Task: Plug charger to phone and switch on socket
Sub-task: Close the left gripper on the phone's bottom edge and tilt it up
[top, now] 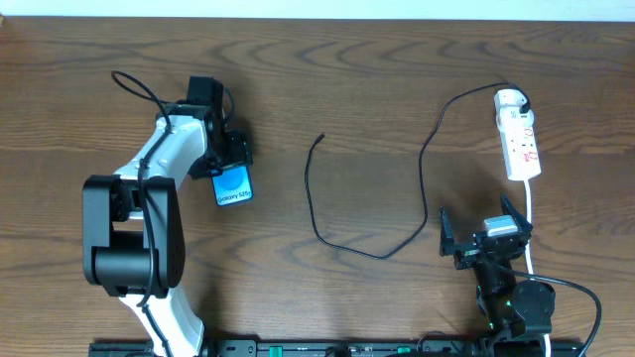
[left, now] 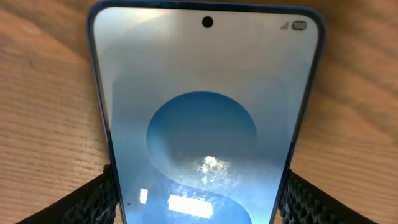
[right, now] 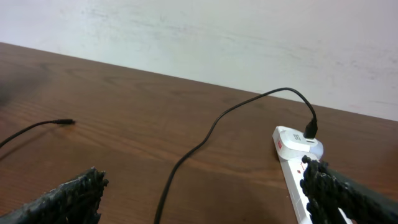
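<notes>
Wooden table [top: 347, 79]: left gripper [top: 232, 169] clasps the phone [top: 233, 188]; right gripper [top: 481, 226], wide open and empty, must next fetch the charger [top: 307, 188].

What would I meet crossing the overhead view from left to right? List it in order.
left arm → phone → charger, at its loose tip → socket
</notes>
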### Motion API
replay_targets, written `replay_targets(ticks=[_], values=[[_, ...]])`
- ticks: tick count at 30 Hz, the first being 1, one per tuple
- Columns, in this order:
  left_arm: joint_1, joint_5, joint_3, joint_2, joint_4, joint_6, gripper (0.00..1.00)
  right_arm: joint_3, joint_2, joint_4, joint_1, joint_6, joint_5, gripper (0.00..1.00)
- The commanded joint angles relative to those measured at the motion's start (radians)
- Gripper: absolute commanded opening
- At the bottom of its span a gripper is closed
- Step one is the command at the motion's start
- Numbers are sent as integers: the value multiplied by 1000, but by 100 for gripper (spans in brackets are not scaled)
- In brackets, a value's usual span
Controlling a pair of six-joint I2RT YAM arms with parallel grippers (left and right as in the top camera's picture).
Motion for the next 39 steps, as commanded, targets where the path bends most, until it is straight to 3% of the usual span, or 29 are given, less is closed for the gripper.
replay_targets(ticks=[1,5,7,10,39], values=[[2,-13,-14,34,1,-6,78,-3,-5,-2,-8,-11,3,99],[2,-12,-14,40,0,-6,79,-3,-5,-2,-8,-11,3,99],[2,-13,-14,42,0,-5,88,-3,-5,-2,-8,-11,3,99],[-6,-12,-19,51,0,-5,92,-3,-5,-2,-8,-11,3,99],[-56,-29,-19,75,-55,-35,91,-3,-5,-2,-8,-11,3,99]])
